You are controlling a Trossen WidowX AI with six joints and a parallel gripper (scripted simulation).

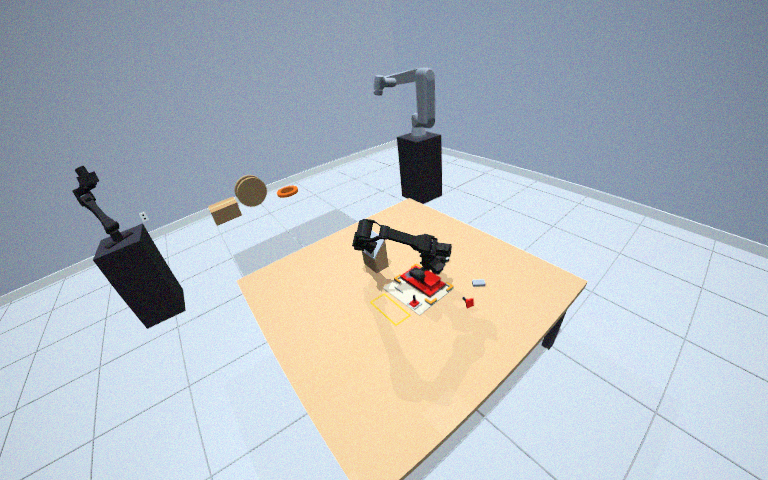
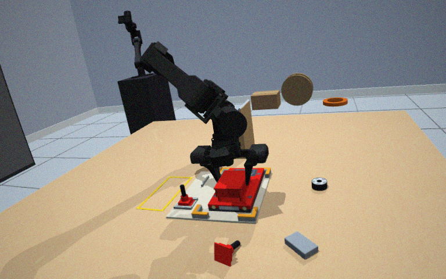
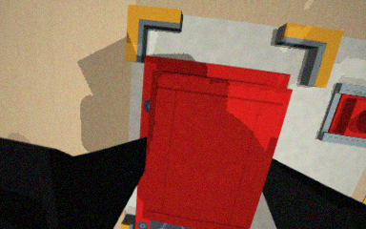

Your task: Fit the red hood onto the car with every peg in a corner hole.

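My gripper [image 2: 232, 182] [image 3: 204, 152] is shut on the red hood [image 2: 232, 179] [image 3: 205, 157], one finger along each long side. The hood is level, low over the front part of the red chassis [image 2: 258, 189] [image 3: 259, 78], on or just above its deck. In the wrist view a strip of chassis shows past the hood's far end and left side, but none at its right edge. The chassis sits on the white jig plate [image 2: 184, 213] [image 3: 229, 43] between yellow corner brackets. The pegs under the hood and its corner holes are hidden, so I cannot tell whether they are engaged.
A red part with a black post [image 2: 186, 200] stands in a grey holder on the plate. A second red part [image 2: 223, 253] [image 1: 469, 303] lies near a grey block [image 2: 299, 243] [image 1: 479, 283]. A black wheel [image 2: 319, 183] lies to the right. A brown panel [image 2: 248, 131] stands behind my arm.
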